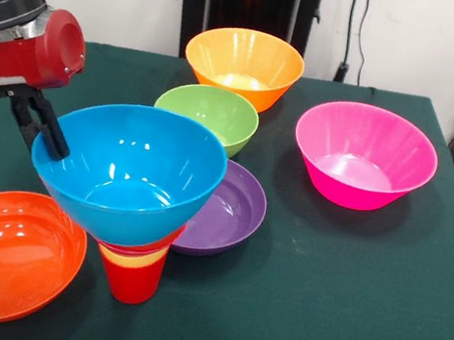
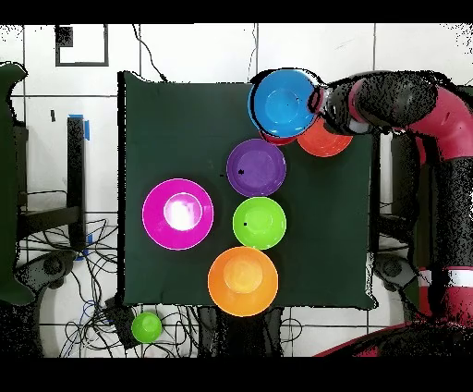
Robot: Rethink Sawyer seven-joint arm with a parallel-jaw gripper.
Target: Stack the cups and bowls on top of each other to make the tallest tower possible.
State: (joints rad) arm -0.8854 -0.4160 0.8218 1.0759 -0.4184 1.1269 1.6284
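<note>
The tower (image 1: pixel 133 271) stands near the front left: a red cup (image 1: pixel 133 286) at the base, a yellow cup (image 1: pixel 131 260) nested in it, a thin red rim above, and a wide blue bowl (image 1: pixel 129 168) (image 2: pixel 285 102) on top. My gripper (image 1: pixel 42 147) (image 2: pixel 319 100) is at the blue bowl's left rim, shut on it. Loose on the table lie an orange-red bowl (image 1: pixel 5 252) (image 2: pixel 328 140), a purple bowl (image 1: pixel 234 209) (image 2: pixel 256 167), a green bowl (image 1: pixel 210 112) (image 2: pixel 259 223), an orange bowl (image 1: pixel 243 61) (image 2: pixel 243 280) and a magenta bowl (image 1: pixel 364 156) (image 2: pixel 177 214).
A dark green cloth covers the table (image 1: pixel 344 299). The purple bowl sits close behind the tower and the orange-red bowl just beside it at the table's edge. A small green round object (image 2: pixel 146 326) lies off the table among cables.
</note>
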